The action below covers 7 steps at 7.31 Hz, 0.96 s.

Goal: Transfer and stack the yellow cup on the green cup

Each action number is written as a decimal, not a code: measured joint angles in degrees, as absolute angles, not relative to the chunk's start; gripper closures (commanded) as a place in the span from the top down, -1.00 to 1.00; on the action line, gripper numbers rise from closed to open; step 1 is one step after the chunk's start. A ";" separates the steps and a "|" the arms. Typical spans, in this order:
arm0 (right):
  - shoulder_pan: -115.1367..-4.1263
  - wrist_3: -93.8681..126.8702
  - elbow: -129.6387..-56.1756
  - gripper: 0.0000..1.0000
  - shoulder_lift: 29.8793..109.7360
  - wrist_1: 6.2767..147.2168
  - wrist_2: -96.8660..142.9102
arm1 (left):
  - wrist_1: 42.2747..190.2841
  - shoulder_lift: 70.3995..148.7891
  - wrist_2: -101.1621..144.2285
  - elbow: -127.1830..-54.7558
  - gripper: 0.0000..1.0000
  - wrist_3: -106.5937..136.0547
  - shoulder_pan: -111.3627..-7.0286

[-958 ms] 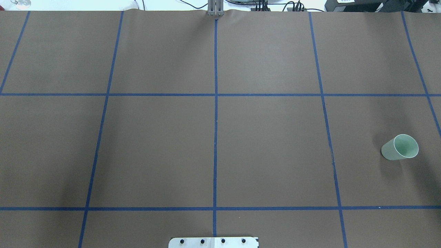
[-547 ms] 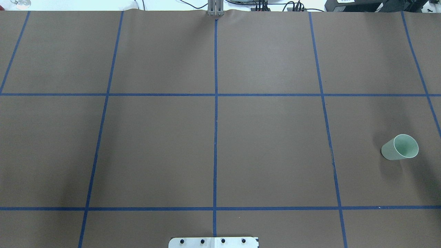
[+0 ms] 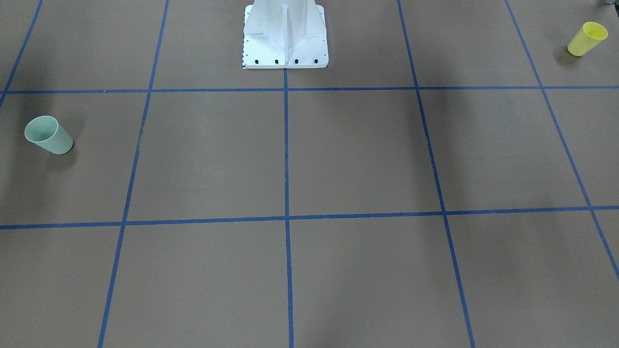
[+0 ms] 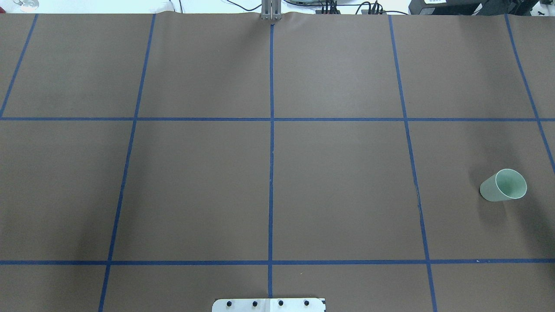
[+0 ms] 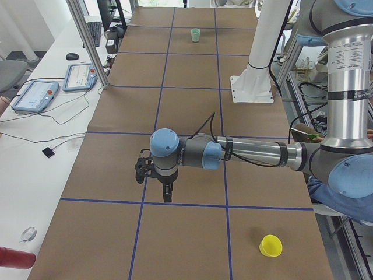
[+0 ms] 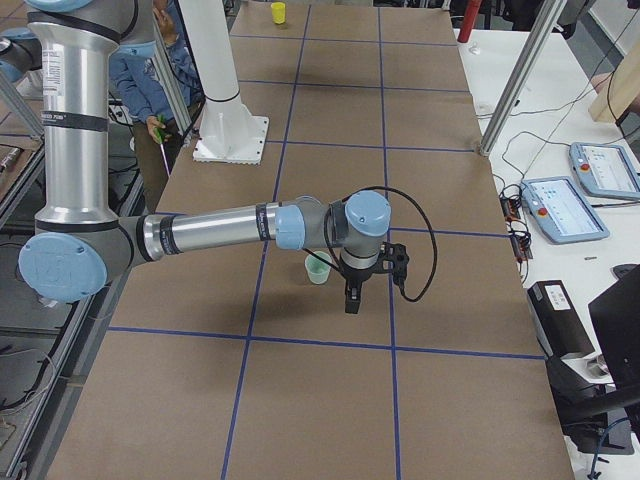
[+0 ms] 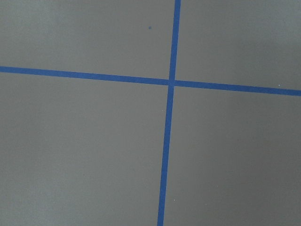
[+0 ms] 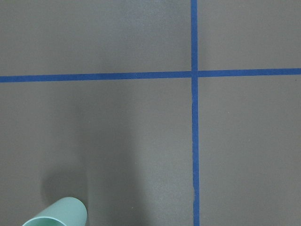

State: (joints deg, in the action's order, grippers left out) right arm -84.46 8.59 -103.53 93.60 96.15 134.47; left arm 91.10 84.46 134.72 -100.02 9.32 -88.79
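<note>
The yellow cup (image 3: 586,38) stands upright near the table's end on my left, also in the exterior left view (image 5: 271,245); the overhead view does not show it. The green cup (image 4: 503,185) stands upright at the end on my right (image 3: 48,136). My left gripper (image 5: 167,193) points down above the table, well apart from the yellow cup. My right gripper (image 6: 350,298) points down just beside the green cup (image 6: 318,267), which shows at the bottom edge of the right wrist view (image 8: 59,214). I cannot tell whether either gripper is open or shut.
Blue tape lines divide the brown table cover into squares. The white robot pedestal (image 3: 285,38) stands at the middle of my side. Control tablets (image 5: 35,96) lie on a side table past the far edge. A person (image 6: 150,60) stands by the pedestal.
</note>
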 measured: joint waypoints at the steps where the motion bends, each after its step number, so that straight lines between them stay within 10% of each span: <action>1: -84.46 8.60 -103.53 1.00 93.60 96.15 134.47 | 91.07 84.46 134.70 -100.05 1.00 9.32 -88.79; 7: -84.46 8.22 -103.40 1.00 93.72 96.21 134.64 | 92.36 84.67 138.17 -99.87 1.00 14.50 -86.68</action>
State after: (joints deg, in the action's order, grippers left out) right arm -84.46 8.22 -103.40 93.72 96.21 134.64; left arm 92.36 84.67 138.17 -99.87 14.50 -86.68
